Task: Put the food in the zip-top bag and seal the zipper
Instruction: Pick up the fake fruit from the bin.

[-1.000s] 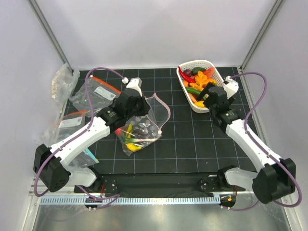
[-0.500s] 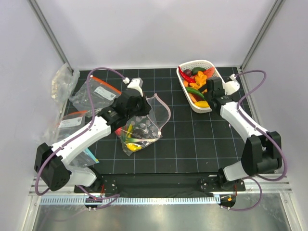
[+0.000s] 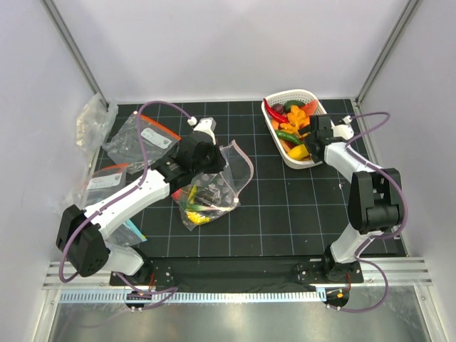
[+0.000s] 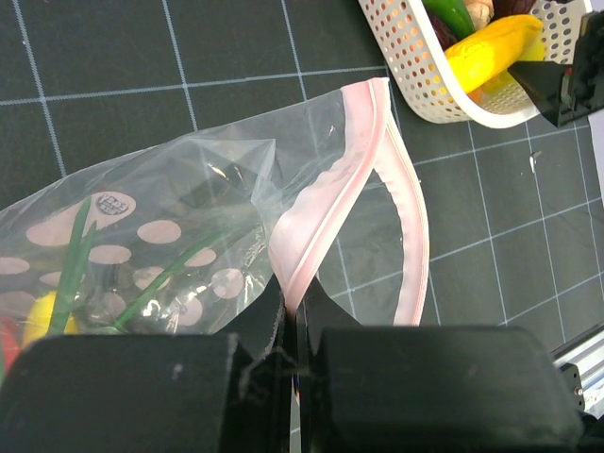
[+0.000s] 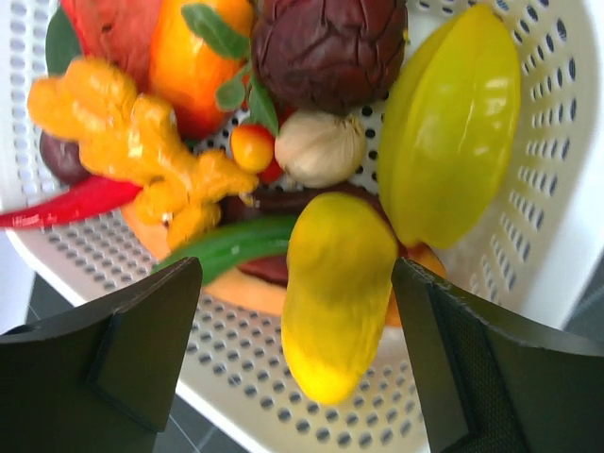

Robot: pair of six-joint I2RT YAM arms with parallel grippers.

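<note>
Only your left wrist view shows the left claw point(image 4: 294, 326) pinching the zipper point(image 4: 323, 200); the right claw point(image 5: 294, 283) gapes over food point(image 5: 332, 316) in the basket point(image 5: 533, 255).

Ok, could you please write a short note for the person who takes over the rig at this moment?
Left gripper: shut on the zipper, holding the bag mouth open.
Right gripper: open, above a yellow piece in the basket, nothing held.
Done: some food is in the bag.
Left: move the rest from the basket, then seal the zipper.
</note>
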